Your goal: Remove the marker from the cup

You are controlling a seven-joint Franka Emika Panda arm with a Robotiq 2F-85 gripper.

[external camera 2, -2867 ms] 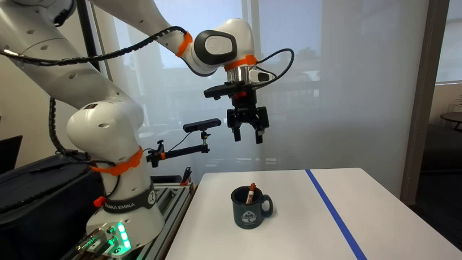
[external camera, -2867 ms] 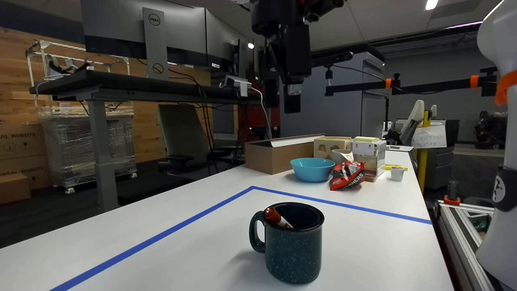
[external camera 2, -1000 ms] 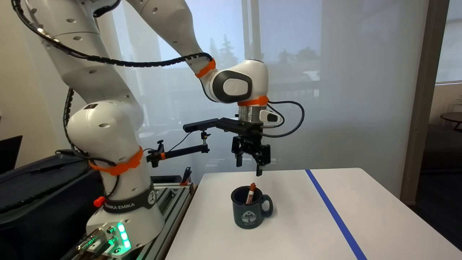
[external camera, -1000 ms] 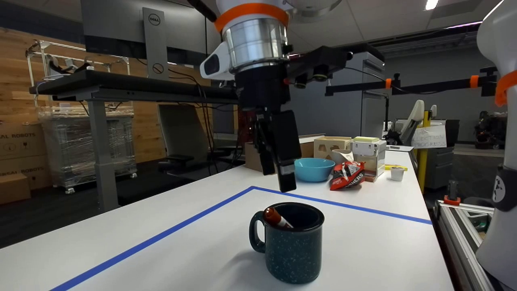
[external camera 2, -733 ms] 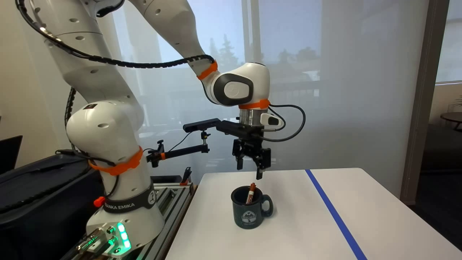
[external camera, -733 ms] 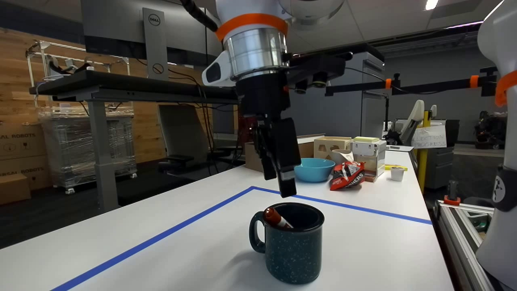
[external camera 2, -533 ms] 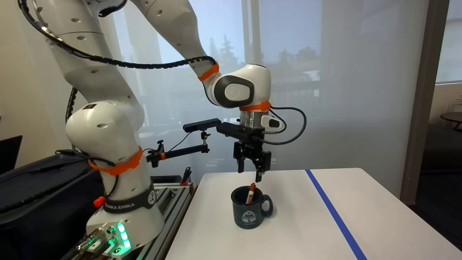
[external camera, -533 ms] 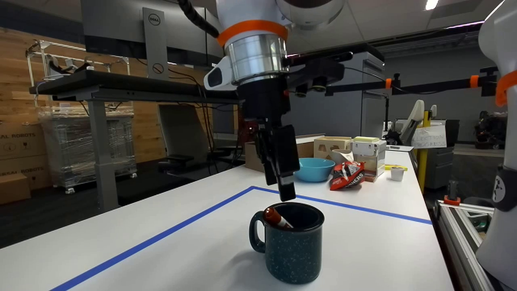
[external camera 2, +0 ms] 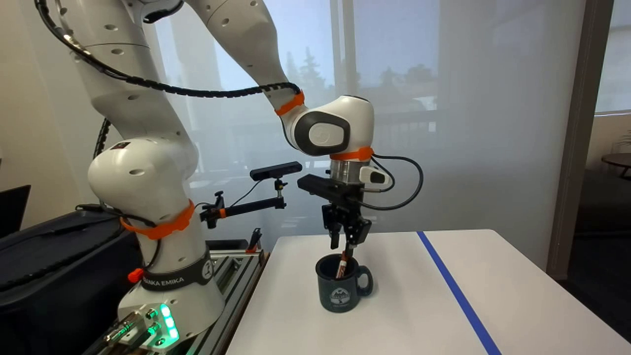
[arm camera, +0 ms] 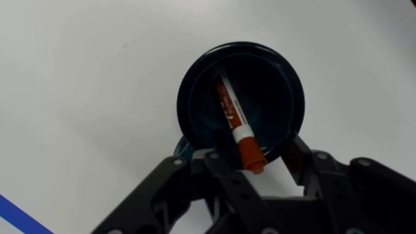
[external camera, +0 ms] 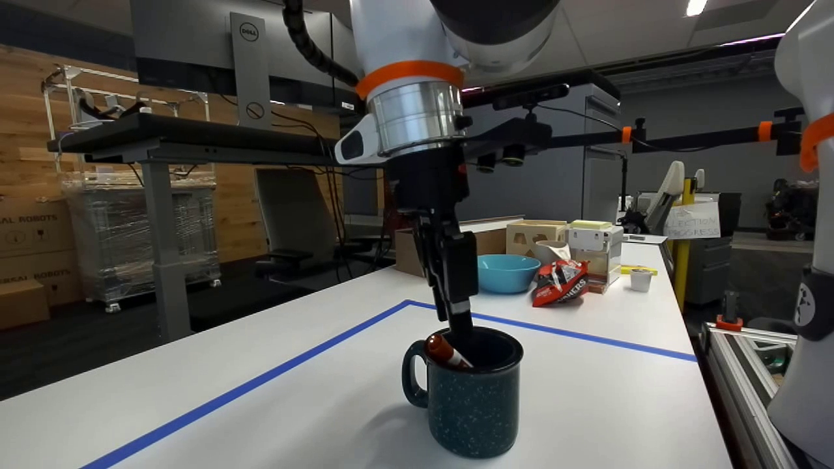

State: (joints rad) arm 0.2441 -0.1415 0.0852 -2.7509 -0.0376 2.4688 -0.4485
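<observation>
On a white table (external camera 2: pixel 419 315) stands the cup (external camera: pixel 474 410), upright, dark teal with pale speckles and a black rim. In an exterior view, a pale round print is seen on its wall, beside the handle. The marker (arm camera: pixel 232 113) is inside the cup, in a tilted position, and its orange-red cap rises a little above the rim, as both exterior views show. In the wrist view one sees also the white band under this cap and some printing along the body, while the lower end lies in the dark inside of the cup. The gripper (arm camera: pixel 255 139) hangs just over the mouth of the cup, its two fingers apart with a gap wider than the cap, and in the wrist view the cap appears between them. Whether a fingertip touches the cap, or goes below the rim, I cannot tell. A blue tape line (external camera: pixel 260 376) runs on the table, apart from the cup. Farther along the table, in an exterior view, there are a light blue bowl (external camera: pixel 508 273), a red packet (external camera: pixel 561 283) just beside it, and a brown cardboard box (external camera: pixel 492 242), which is partly hidden by the gripper.
</observation>
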